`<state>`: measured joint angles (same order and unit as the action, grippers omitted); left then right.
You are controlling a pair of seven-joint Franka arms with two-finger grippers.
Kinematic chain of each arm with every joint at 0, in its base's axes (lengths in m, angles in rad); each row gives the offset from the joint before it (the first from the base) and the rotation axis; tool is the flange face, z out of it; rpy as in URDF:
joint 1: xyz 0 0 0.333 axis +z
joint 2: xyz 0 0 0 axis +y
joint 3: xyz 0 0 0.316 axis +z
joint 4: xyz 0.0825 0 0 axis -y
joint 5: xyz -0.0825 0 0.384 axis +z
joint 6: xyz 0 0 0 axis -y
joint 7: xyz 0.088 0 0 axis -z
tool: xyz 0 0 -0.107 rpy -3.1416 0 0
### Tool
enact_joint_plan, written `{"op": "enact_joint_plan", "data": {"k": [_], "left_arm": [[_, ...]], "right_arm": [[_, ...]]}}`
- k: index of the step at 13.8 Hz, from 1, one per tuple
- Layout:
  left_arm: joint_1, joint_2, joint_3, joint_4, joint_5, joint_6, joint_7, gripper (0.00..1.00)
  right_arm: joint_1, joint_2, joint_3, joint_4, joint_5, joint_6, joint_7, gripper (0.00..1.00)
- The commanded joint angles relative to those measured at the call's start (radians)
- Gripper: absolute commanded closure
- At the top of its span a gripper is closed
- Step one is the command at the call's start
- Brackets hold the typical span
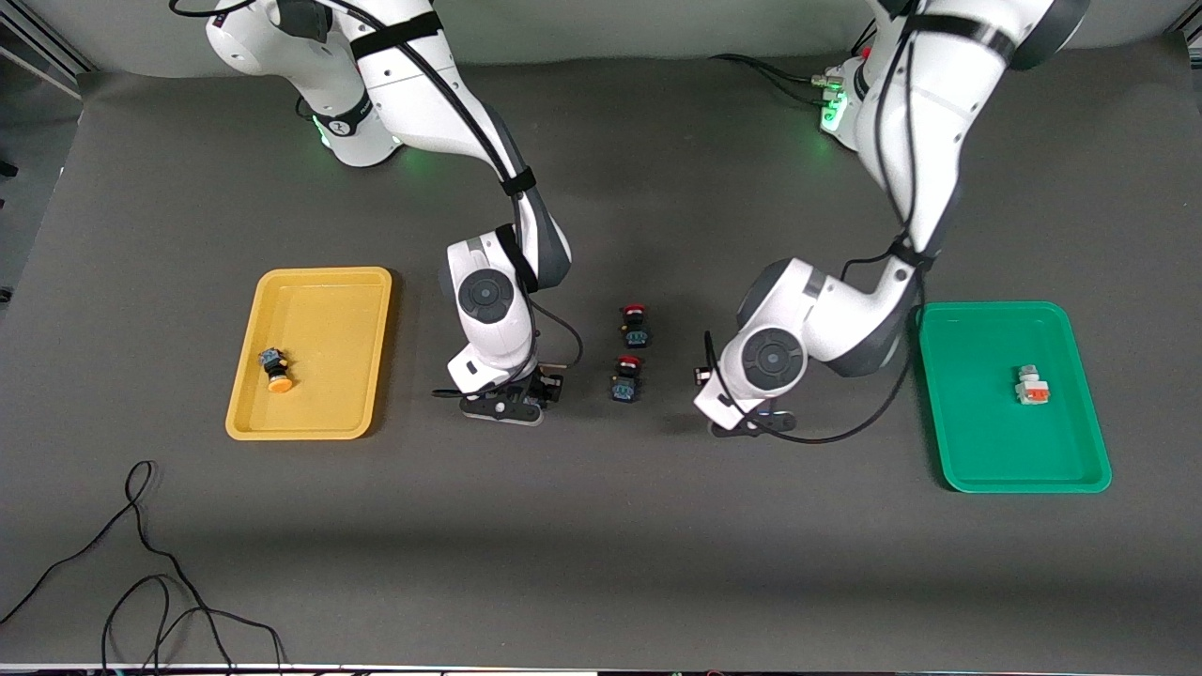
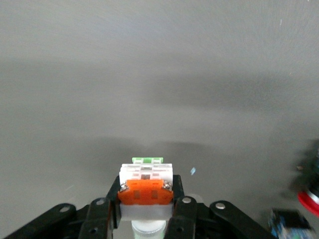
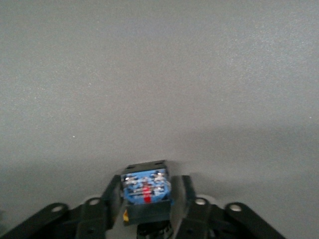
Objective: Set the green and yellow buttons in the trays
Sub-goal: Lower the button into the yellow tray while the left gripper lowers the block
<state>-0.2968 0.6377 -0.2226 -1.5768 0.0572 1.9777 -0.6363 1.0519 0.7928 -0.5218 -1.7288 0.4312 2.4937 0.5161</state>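
On the tabletop [image 1: 601, 526], front view: yellow tray [image 1: 324, 291] holds one yellow-capped button [image 1: 275, 369], green tray [image 1: 986, 460] one white button [image 1: 1030, 386]; two red-capped switches [image 1: 631, 364] lie between the arms.

Left wrist view: left end effector [image 2: 147, 206] is clamped on a white-and-orange button [image 2: 145, 188], over bare tabletop.

Right wrist view: right end effector [image 3: 147, 209] is closing on a dark-bodied button [image 3: 146, 191].

Judgement: half placed; two deliveries remain.

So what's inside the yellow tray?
Inside the yellow tray lies one button: a dark blocky body with an orange-yellow round cap, on its side. The rest of the tray floor is bare. The face it lies on is covered, so that cannot be seen.
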Motion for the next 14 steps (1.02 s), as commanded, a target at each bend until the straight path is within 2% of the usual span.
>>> {"op": "enact_joint_plan", "data": {"k": [1,2,5,8,10,12,13,14], "left_arm": [[0.059,-0.153,0.005,0.015,-0.008,-0.184,-0.007,1.0],[0.086,-0.18,0.005,0.047,-0.008,-0.248,0.013,1.0],[0.198,-0.222,0.008,0.119,0.0,-0.402,0.147,1.0],[0.359,-0.247,0.011,0.115,0.006,-0.43,0.364,1.0],[0.462,-0.237,0.011,0.112,0.007,-0.419,0.479,1.0],[0.51,-0.216,0.011,0.092,0.058,-0.383,0.518,1.0],[0.524,-0.205,0.011,0.074,0.099,-0.341,0.556,1.0],[0.542,-0.201,0.011,0.045,0.116,-0.285,0.602,1.0]], "right_arm": [[-0.003,-0.009,0.003,0.006,-0.003,0.004,0.007,0.86],[-0.004,-0.023,0.003,0.008,-0.005,-0.002,0.004,0.86],[-0.004,-0.11,-0.009,0.066,-0.017,-0.212,0.004,0.86],[-0.006,-0.176,-0.069,0.185,-0.019,-0.463,0.004,0.86],[0.003,-0.24,-0.099,0.215,-0.043,-0.599,-0.013,0.86],[0.003,-0.321,-0.112,0.171,-0.135,-0.64,-0.066,0.86],[-0.004,-0.383,-0.115,0.113,-0.161,-0.641,-0.127,0.86],[-0.006,-0.444,-0.145,0.045,-0.167,-0.639,-0.183,0.86]]}}
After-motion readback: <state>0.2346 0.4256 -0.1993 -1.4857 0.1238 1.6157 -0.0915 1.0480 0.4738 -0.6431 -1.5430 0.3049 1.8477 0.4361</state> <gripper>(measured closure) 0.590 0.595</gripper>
